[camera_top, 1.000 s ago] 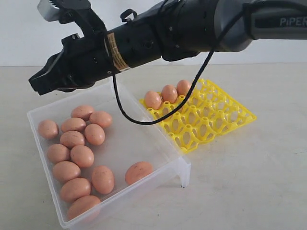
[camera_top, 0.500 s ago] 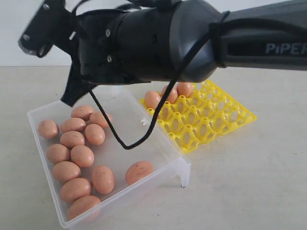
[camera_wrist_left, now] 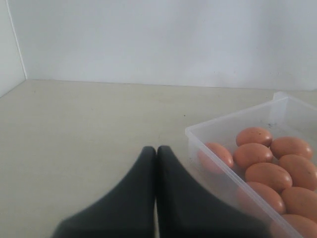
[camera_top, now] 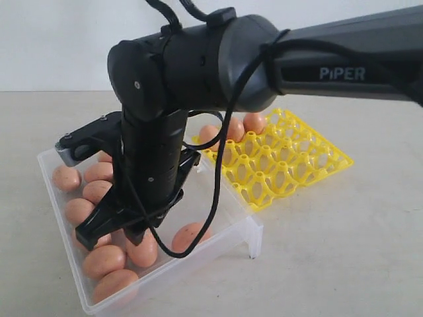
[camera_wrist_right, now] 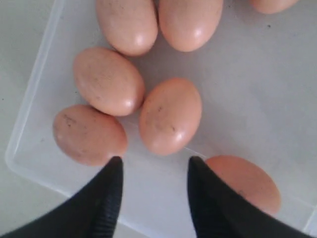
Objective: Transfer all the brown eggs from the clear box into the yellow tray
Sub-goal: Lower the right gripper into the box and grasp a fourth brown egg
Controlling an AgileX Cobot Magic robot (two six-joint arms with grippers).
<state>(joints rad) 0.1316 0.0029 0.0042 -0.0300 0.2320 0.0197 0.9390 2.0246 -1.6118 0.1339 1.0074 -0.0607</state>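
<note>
Exterior view: the right gripper (camera_top: 112, 236) points down into the clear box (camera_top: 218, 246), its dark fingers low over the near end of the box, among the brown eggs (camera_top: 102, 261) that lie along the box's left side. One egg (camera_top: 192, 236) lies apart from the group, toward the box's near right corner, just beside the gripper. The arm hides several eggs in the middle of the box. The yellow tray (camera_top: 297, 165) sits on the table (camera_top: 344, 251) just past the box's far right edge; three eggs (camera_top: 254, 122) stand in its back row, at the corner nearest the box, and the other cups that show are unfilled. Right wrist view: the right gripper (camera_wrist_right: 153, 166) has its jaws parted to a moderate gap with nothing between them. One egg (camera_wrist_right: 171, 116) lies on the box floor (camera_wrist_right: 257, 89) just beyond the gap, touching a neighbour (camera_wrist_right: 109, 82). Another egg (camera_wrist_right: 89, 134) sits by one fingertip near the box's corner, and a fourth (camera_wrist_right: 242, 181) is partly behind the other finger. Left wrist view: the left gripper (camera_wrist_left: 156, 149) is closed, fingers pressed together with nothing held, over the bare table (camera_wrist_left: 89, 124) outside the box's wall (camera_wrist_left: 233, 116). A cluster of eggs (camera_wrist_left: 252, 136) shows inside that wall.
</note>
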